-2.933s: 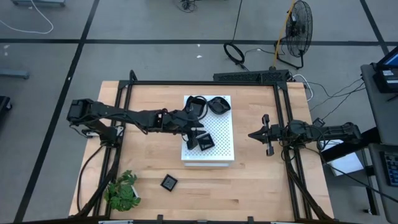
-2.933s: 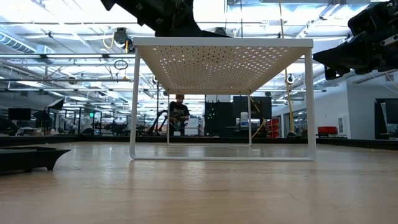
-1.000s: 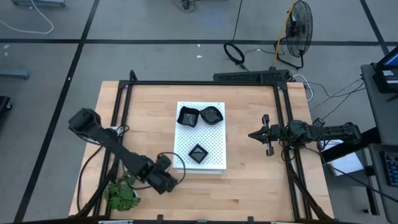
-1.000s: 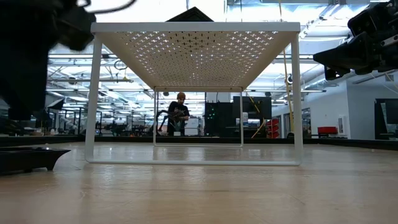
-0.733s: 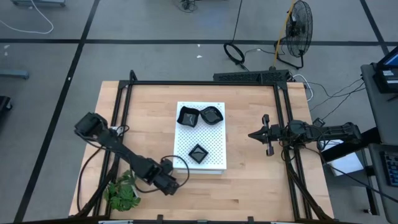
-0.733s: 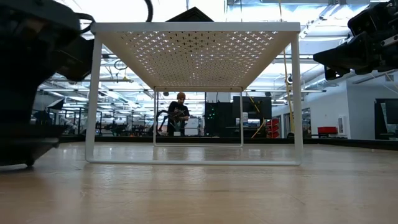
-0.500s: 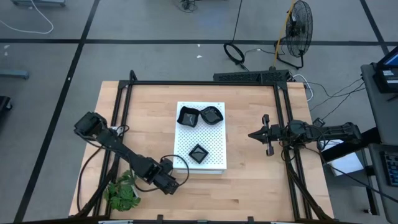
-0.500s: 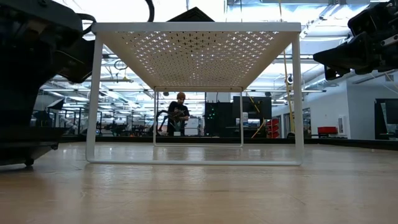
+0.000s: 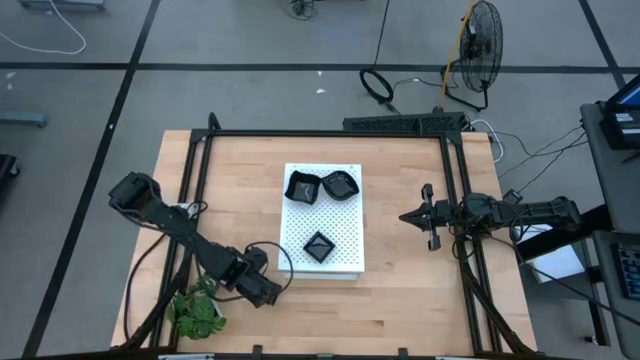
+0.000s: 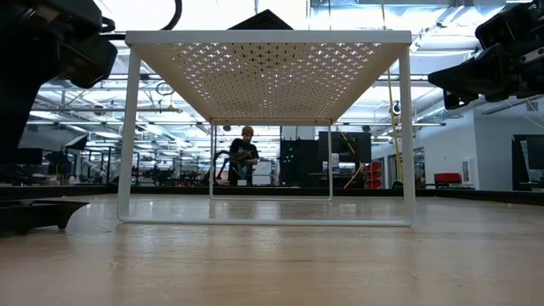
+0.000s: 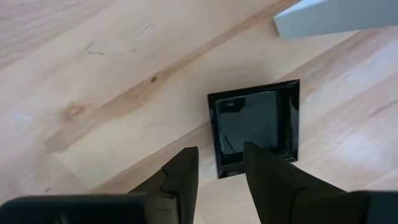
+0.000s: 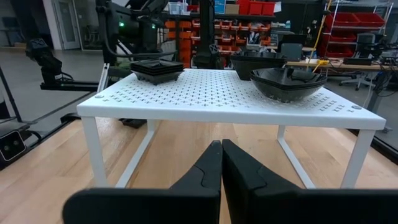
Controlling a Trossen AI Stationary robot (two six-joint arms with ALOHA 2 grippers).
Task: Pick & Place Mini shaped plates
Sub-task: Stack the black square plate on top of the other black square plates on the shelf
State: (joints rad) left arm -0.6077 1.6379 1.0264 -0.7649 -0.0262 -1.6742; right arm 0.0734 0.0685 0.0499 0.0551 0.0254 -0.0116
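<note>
The left pincer [image 11: 219, 167] hangs with its fingers apart just above a square black plate [image 11: 256, 126] lying on the table [image 9: 410, 300], near the white stand's [image 9: 340, 262] front corner. Three stacks of plates [image 9: 319, 246] sit on the stand. The right pincer [image 12: 222, 163], pressed together, waits beside it.

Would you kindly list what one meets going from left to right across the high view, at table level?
Green plant → left end effector → white perforated board, carrying three stacks of black mini plates → right end effector, shut, hanging beside the board.
</note>
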